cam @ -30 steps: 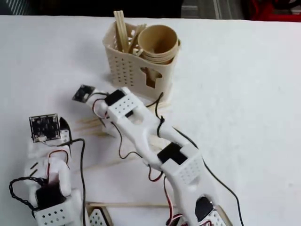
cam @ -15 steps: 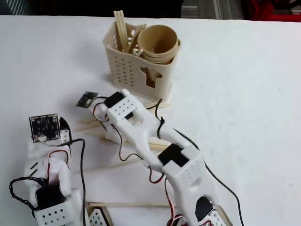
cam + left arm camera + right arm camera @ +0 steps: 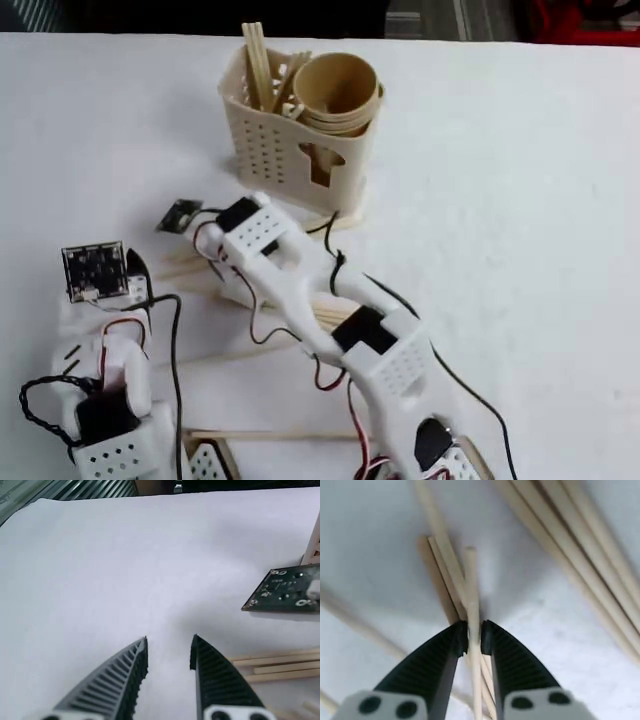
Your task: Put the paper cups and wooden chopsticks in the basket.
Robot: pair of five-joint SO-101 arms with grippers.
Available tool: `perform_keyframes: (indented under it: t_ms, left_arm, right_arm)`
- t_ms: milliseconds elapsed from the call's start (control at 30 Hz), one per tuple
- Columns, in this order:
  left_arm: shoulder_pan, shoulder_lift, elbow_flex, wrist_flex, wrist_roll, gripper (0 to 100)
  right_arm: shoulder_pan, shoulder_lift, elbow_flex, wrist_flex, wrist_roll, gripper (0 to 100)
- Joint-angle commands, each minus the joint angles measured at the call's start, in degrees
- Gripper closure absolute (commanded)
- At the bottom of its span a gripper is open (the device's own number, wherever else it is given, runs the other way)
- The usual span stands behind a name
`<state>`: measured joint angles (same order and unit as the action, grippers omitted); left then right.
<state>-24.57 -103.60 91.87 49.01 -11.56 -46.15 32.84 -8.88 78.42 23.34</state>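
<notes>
A pale wooden chopstick (image 3: pixel 471 580) is pinched between the black ribbed jaws of the right gripper (image 3: pixel 474 627), low over the white table (image 3: pixel 520 200). It is close to the cream perforated basket (image 3: pixel 290 150), in which tan paper cups (image 3: pixel 335 85) are already nested. The left gripper (image 3: pixel 169 647) is held parted and empty. Other loose wooden sticks (image 3: pixel 570 550) lie against the held one, so a neighbour may be dragged along. With so narrow a hold, the chopstick may be twisted or dropped before the rim is cleared.
</notes>
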Motion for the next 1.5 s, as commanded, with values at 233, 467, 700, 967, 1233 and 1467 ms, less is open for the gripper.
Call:
perform_keyframes:
  t_ms: [233, 467, 700, 967, 1233, 1467]
  left_arm:
    - [-0.13, -0.84, -0.62, -1.23, 0.44, 85]
    - [-0.22, -0.84, -0.62, -1.23, 0.44, 85]
    - [-0.31, -0.84, -0.62, -1.23, 0.44, 85]
    - [-0.31, -0.84, -0.62, -1.23, 0.44, 85]
    - [-0.31, -0.84, -0.62, -1.23, 0.44, 85]
    - [-0.13, -0.84, -0.62, -1.23, 0.44, 85]
  right_arm:
    - [3.03, -20.0, -0.18, 7.69, -0.26, 98.1]
    - [3.03, -29.23, -0.09, 12.79, -0.44, 98.1]
    - [2.68, -26.42, 3.96, 6.46, -0.44, 98.1]
    - [0.04, -21.41, 15.12, -12.79, -0.26, 96.0]
    - [-0.4, -21.05, 15.12, -4.97, -0.7, 80.3]
    - [-0.75, -17.71, 15.21, -3.38, -0.7, 76.1]
